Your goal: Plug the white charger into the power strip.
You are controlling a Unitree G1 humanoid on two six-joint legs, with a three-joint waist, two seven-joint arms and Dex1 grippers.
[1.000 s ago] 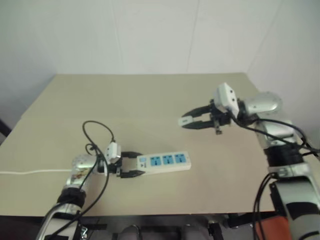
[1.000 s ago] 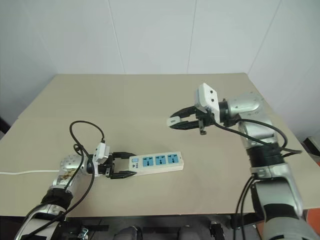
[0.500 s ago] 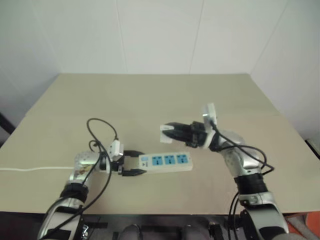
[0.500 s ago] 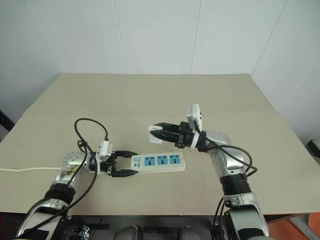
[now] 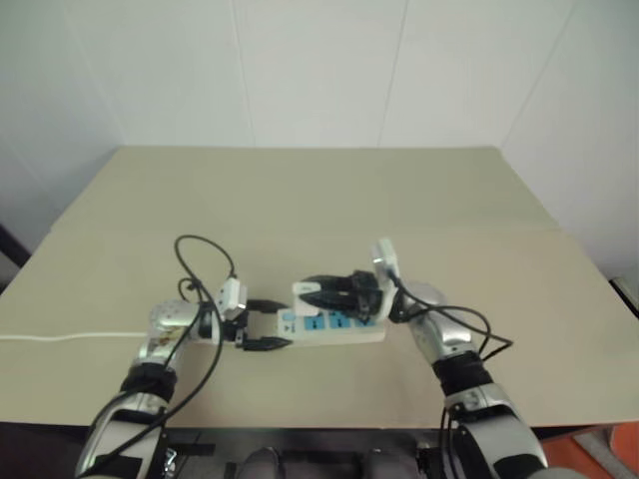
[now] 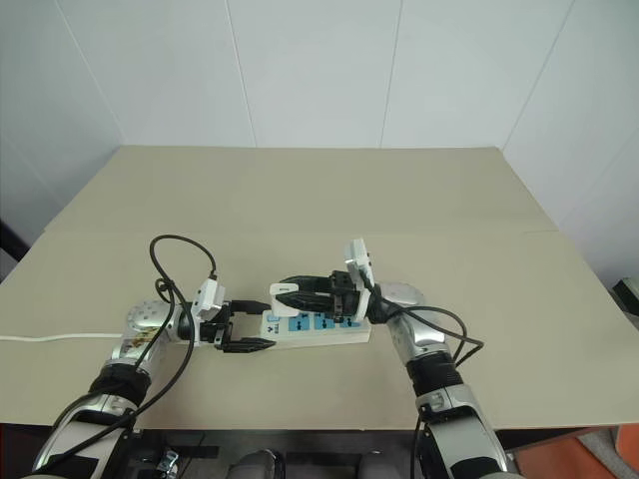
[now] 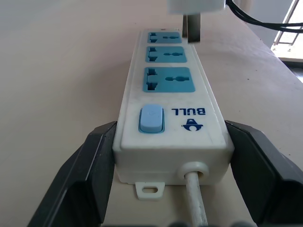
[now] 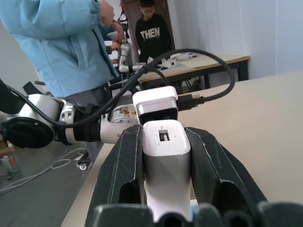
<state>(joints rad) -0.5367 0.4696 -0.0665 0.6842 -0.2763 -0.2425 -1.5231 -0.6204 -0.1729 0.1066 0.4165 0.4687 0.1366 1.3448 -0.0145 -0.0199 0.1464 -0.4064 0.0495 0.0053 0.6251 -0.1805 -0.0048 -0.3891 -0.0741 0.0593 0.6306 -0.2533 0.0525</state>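
"BULL" is printed beside the blue switch on the power strip, which lies low in the frame's centre on the table (much bare room behind it). The left gripper is clamped on the strip's switch end. The right gripper is clamped on the white charger, held just above the strip's sockets.

Head pair: you look down over the table from above (both eyes share it). Wrist cameras: close, facing each other along the power strip.
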